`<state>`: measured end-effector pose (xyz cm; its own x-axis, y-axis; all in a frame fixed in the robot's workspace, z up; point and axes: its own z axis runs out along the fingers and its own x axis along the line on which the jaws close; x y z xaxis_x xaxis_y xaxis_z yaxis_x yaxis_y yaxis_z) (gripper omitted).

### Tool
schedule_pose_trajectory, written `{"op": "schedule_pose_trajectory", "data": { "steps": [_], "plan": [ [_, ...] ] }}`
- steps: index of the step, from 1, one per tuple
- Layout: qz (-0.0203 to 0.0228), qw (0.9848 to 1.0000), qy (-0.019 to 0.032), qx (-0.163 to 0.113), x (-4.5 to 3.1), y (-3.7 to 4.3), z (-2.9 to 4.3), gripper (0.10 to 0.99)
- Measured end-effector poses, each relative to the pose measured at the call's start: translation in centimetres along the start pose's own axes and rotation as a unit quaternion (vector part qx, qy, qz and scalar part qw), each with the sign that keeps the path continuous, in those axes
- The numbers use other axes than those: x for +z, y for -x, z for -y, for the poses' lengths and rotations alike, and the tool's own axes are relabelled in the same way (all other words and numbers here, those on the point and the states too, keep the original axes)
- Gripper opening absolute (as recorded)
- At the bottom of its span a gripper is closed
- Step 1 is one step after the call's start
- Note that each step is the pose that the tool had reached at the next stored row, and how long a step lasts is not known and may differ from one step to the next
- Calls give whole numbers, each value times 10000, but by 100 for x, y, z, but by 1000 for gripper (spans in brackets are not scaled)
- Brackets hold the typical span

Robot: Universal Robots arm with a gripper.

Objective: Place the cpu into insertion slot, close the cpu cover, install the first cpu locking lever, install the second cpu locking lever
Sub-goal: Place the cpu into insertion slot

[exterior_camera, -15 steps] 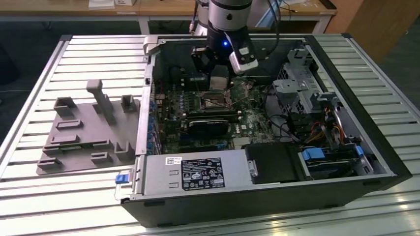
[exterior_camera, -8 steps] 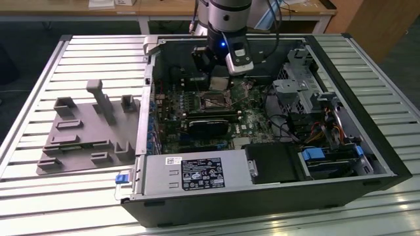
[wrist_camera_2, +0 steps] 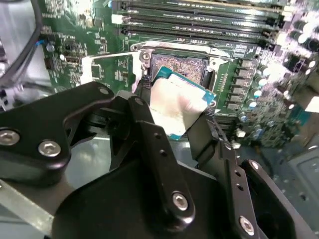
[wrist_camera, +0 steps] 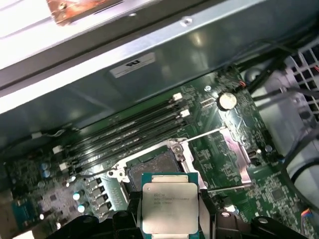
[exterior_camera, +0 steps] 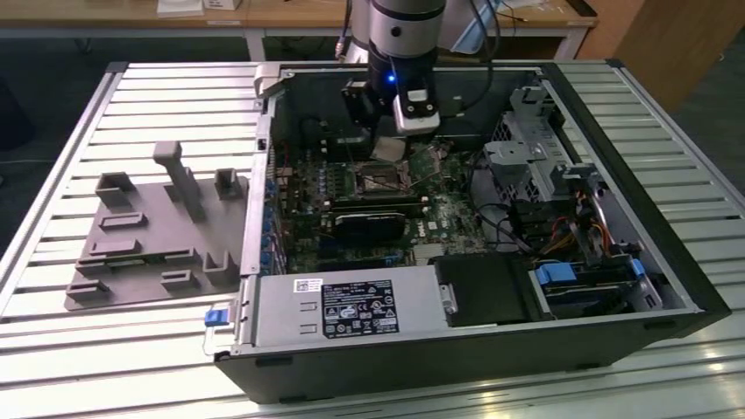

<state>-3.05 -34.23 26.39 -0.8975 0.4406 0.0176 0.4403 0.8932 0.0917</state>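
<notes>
Gripper: fingers clamped on cpu edges, chip face up over slot, apparently for seating. Cover: swung open, slot exposed.

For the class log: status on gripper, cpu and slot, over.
Gripper shut on cpu, held over insertion slot, unseated; cpu cover open; no obstruction seen.

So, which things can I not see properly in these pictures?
The insertion slot: part of it is hidden behind the cpu in the second wrist view.
The cpu's side edges: covered by the fingers of the gripper in both wrist views.
The gap between cpu and insertion slot: the cpu is clearly above the slot, but how far cannot be judged.
</notes>
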Motion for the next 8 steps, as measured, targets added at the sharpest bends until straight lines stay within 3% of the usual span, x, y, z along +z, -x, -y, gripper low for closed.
{"op": "schedule_pose_trajectory", "data": {
  "steps": [4, 8],
  "plan": [
    [35, 9995, -3, 320, 4, 0, 0, 537],
    [72, 9979, -8, 650, 8, 0, 1, 537]
  ]
}}
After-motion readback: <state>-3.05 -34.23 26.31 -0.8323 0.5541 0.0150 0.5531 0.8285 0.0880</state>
